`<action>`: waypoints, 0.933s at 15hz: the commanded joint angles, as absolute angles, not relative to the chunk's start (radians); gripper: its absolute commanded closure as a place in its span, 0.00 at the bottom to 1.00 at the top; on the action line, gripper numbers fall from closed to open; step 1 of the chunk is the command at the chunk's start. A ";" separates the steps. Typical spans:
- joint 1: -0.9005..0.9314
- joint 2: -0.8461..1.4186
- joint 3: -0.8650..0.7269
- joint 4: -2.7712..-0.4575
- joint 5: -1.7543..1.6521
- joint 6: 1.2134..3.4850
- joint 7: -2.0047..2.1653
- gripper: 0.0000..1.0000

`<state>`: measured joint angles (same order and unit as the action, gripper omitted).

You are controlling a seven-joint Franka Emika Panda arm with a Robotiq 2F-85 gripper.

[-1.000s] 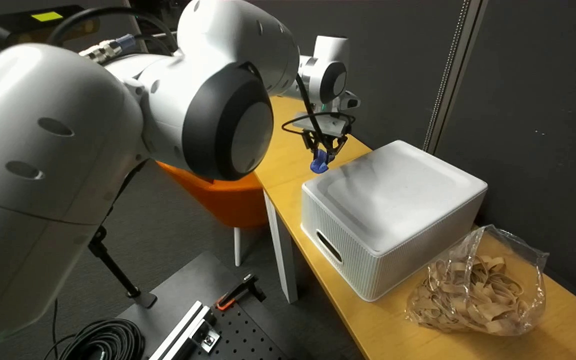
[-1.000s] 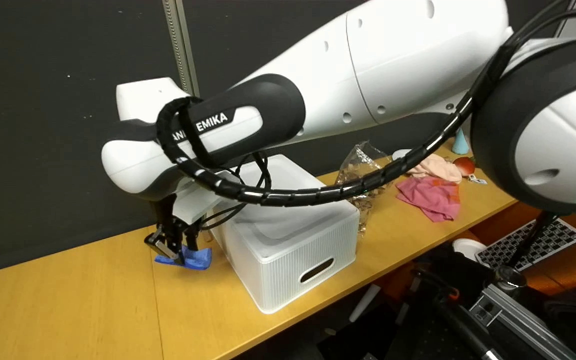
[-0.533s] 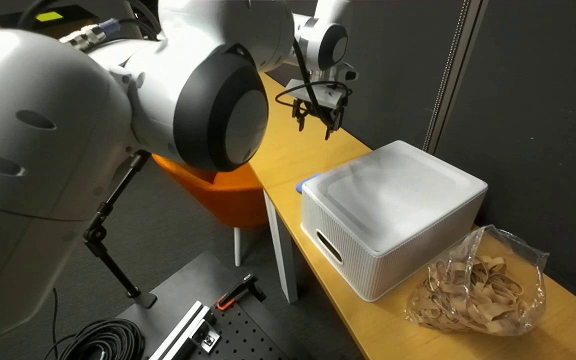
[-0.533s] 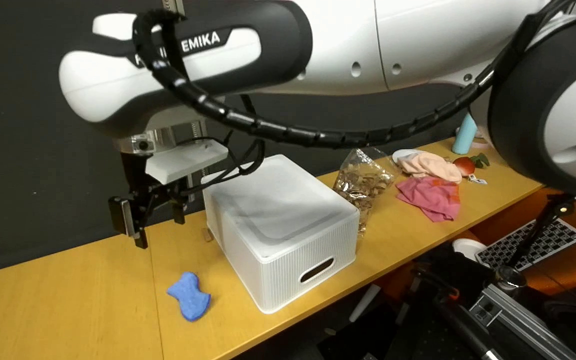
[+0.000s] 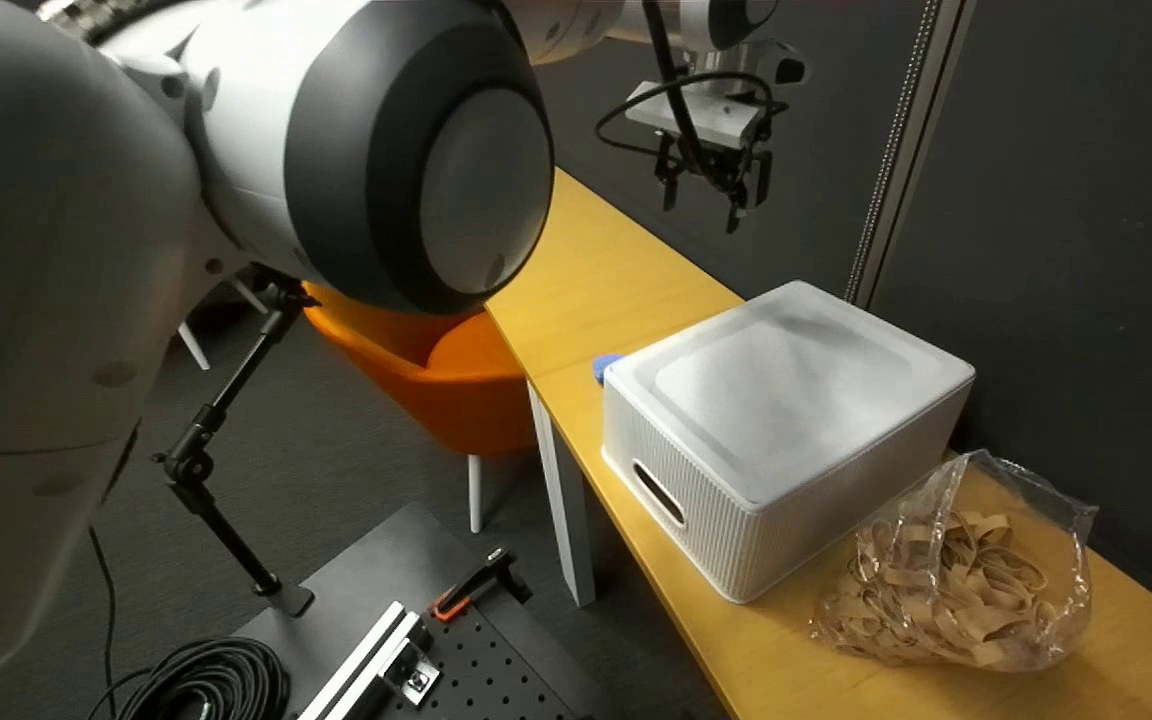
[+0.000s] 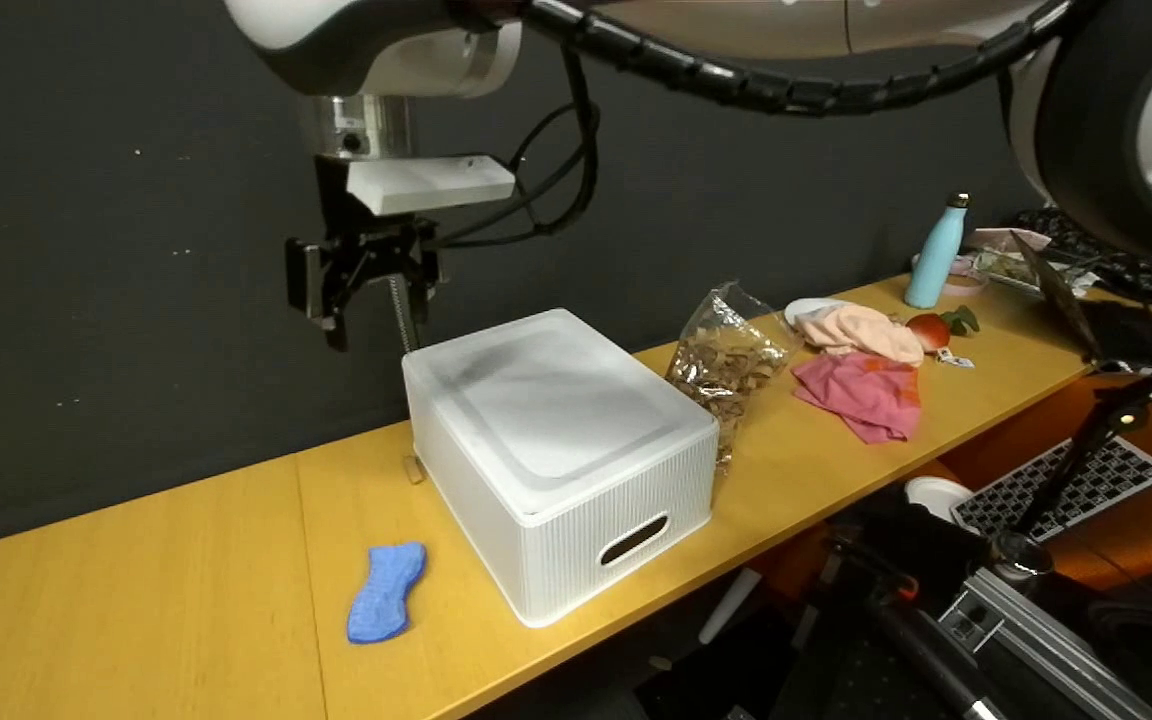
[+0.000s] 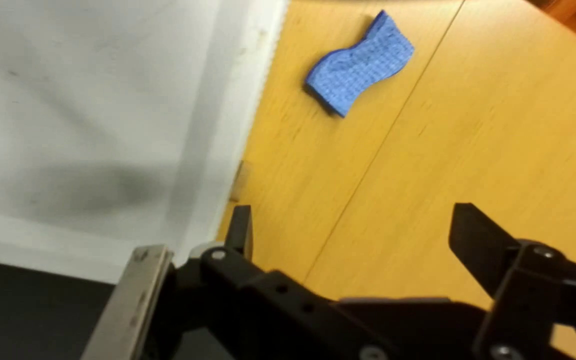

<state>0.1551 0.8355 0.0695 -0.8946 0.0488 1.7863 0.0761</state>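
- While our tool (image 7: 352, 206) hung wide and empty, the blue sponge (image 6: 388, 592) lay on the surface (image 6: 186, 580) beside the white box (image 6: 576, 545).
- We judged this a free hover; reaching the sponge called for lowering over it.

The blue sponge (image 7: 360, 65) has a matt, finely textured face. The counter (image 6: 156, 610) is smooth, faintly glossy wood. The box (image 6: 571, 565) looks like plastic, ribbed on its sides and smooth on its lid (image 6: 556, 400). At lower left of the wrist view, the hand (image 7: 351, 212) carries a scuffed metal plate (image 7: 130, 300). The transparent bag (image 5: 1061, 530) is crinkled, glossy plastic, and the pink cloth (image 6: 856, 392) is matt and wrinkled.
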 commanded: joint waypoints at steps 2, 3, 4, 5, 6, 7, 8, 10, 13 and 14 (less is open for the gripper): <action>0.108 0.722 -0.002 -1.005 0.029 1.783 0.161 0.00; 0.102 0.702 -0.015 -1.026 0.028 1.781 0.177 0.00; 0.099 0.684 -0.026 -1.048 0.030 1.768 0.199 0.00; 0.097 0.659 -0.034 -1.077 0.033 1.752 0.215 0.00; 0.099 0.636 -0.042 -1.108 0.031 1.750 0.231 0.00; 0.103 0.608 -0.050 -1.142 0.028 1.743 0.250 0.00; 0.104 0.585 -0.054 -1.175 0.026 1.741 0.263 0.00; 0.106 0.536 -0.056 -1.245 0.023 1.751 0.286 0.00; 0.084 0.573 -0.032 -1.199 0.028 1.748 0.276 0.00; 0.084 0.560 -0.032 -1.216 0.028 1.749 0.278 0.00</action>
